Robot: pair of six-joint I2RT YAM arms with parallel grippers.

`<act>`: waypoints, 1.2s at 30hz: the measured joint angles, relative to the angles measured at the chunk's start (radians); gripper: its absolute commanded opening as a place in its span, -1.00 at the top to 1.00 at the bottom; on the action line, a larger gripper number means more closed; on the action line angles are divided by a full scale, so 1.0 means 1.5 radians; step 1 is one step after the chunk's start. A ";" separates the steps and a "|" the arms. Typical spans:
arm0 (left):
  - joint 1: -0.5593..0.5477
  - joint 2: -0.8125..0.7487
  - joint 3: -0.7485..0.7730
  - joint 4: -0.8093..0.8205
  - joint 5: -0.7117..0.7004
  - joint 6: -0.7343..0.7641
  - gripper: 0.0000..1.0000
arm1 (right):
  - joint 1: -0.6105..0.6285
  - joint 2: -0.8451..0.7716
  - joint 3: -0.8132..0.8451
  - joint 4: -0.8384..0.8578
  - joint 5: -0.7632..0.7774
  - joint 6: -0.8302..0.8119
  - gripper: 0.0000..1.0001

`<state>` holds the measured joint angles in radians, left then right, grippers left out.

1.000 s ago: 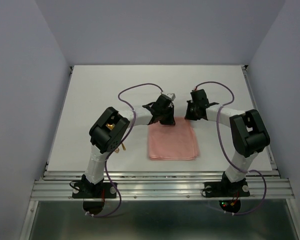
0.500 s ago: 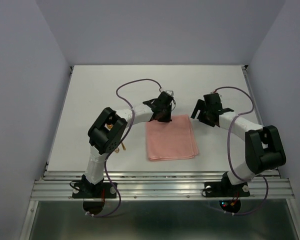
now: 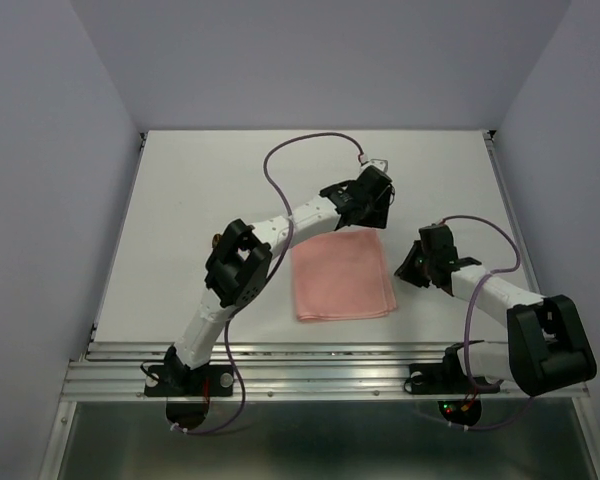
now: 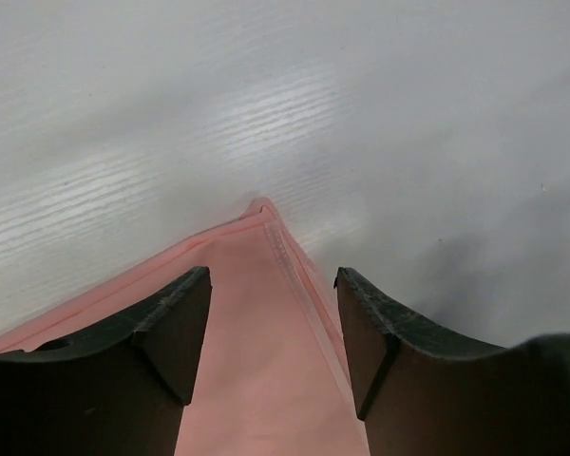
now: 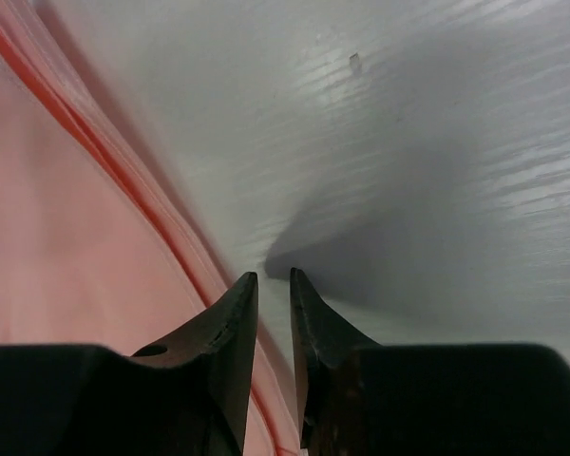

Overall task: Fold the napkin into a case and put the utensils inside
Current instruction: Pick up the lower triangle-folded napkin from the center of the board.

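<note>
Mid-desk, near side: napkin (image 3: 344, 278), salmon-pink, folded to a flat rectangle, long side running away from the arm bases. Layered edges show as thin stacked lines along its right side in the right wrist view.

Surface: white desk (image 3: 200, 200), faint wood-like grain running across it, soft glare patch in the left wrist view. One small dark speck (image 5: 354, 64) on the bare top to the right of the cloth. Ribbed aluminium rail (image 3: 320, 372) along the near edge, both arm bases bolted there.

Room: plain pale lavender walls (image 3: 310, 60) on three sides, closing the desk in like a booth. Even light, soft shadows under the arms.

Left hand (image 3: 372, 212): arm stretched across to the napkin's far right corner. Fingers (image 4: 161, 332) spread wide, released, straddling that corner, nothing between them but the cloth lying flat below.

Right hand (image 3: 420, 262): low, just beside the napkin's right edge. Fingers (image 5: 233, 323) nearly together, a thin slit left between, grasping nothing; tips over bare desk right at the cloth's edge.

Purple cable (image 3: 300, 150) loops above the left forearm.
</note>
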<state>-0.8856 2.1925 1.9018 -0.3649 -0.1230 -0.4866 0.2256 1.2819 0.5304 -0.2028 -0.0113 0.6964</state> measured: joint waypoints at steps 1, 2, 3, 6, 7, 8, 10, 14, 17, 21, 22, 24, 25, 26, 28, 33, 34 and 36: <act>-0.004 0.014 0.018 -0.007 -0.003 0.000 -0.34 | 0.007 -0.006 -0.010 0.009 -0.008 0.011 0.56; -0.008 0.036 0.045 -0.023 -0.007 -0.001 -0.37 | 0.011 -0.012 -0.019 0.017 -0.016 0.017 0.57; -0.011 0.053 0.064 -0.035 -0.009 -0.002 -0.38 | 0.014 -0.016 -0.025 0.022 -0.019 0.023 0.58; -0.017 0.109 0.122 -0.084 -0.013 -0.004 -0.39 | 0.021 -0.035 -0.052 0.040 -0.035 0.043 0.59; -0.017 0.135 0.150 -0.102 -0.015 -0.004 -0.39 | 0.021 -0.041 -0.057 0.042 -0.039 0.047 0.59; -0.019 0.155 0.173 -0.120 -0.020 -0.005 -0.39 | 0.022 -0.050 -0.065 0.043 -0.042 0.053 0.60; -0.020 0.188 0.214 -0.153 -0.032 -0.008 -0.40 | 0.023 -0.060 -0.073 0.044 -0.046 0.060 0.60; -0.021 0.215 0.249 -0.189 -0.052 -0.017 -0.39 | 0.024 -0.063 -0.080 0.055 -0.053 0.065 0.60; -0.023 0.217 0.258 -0.201 -0.061 -0.023 -0.36 | 0.024 -0.062 -0.082 0.060 -0.057 0.065 0.59; -0.030 0.217 0.261 -0.209 -0.073 -0.028 -0.30 | 0.024 -0.063 -0.090 0.075 -0.065 0.065 0.59; -0.032 0.217 0.261 -0.212 -0.076 -0.030 -0.29 | 0.024 -0.064 -0.092 0.077 -0.066 0.065 0.59; -0.037 0.217 0.261 -0.217 -0.085 -0.031 -0.27 | 0.024 -0.064 -0.094 0.083 -0.070 0.065 0.59; -0.040 0.217 0.262 -0.219 -0.089 -0.032 -0.27 | 0.024 -0.064 -0.095 0.085 -0.071 0.065 0.59; -0.042 0.217 0.264 -0.224 -0.096 -0.033 -0.27 | 0.024 -0.064 -0.096 0.087 -0.073 0.065 0.59; -0.050 0.218 0.269 -0.232 -0.114 -0.036 -0.38 | 0.024 -0.064 -0.098 0.091 -0.075 0.065 0.58; -0.067 0.218 0.273 -0.242 -0.139 -0.044 -0.43 | 0.024 -0.064 -0.099 0.094 -0.081 0.064 0.57; -0.068 0.218 0.274 -0.244 -0.142 -0.046 -0.43 | 0.024 -0.064 -0.099 0.094 -0.081 0.063 0.57; -0.071 0.223 0.283 -0.252 -0.151 -0.050 -0.43 | 0.024 -0.063 -0.099 0.095 -0.084 0.062 0.56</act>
<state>-0.9920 2.5263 2.3268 -0.7425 -0.3496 -0.5613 0.2615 1.1870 0.3817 -0.0605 -0.1371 0.7891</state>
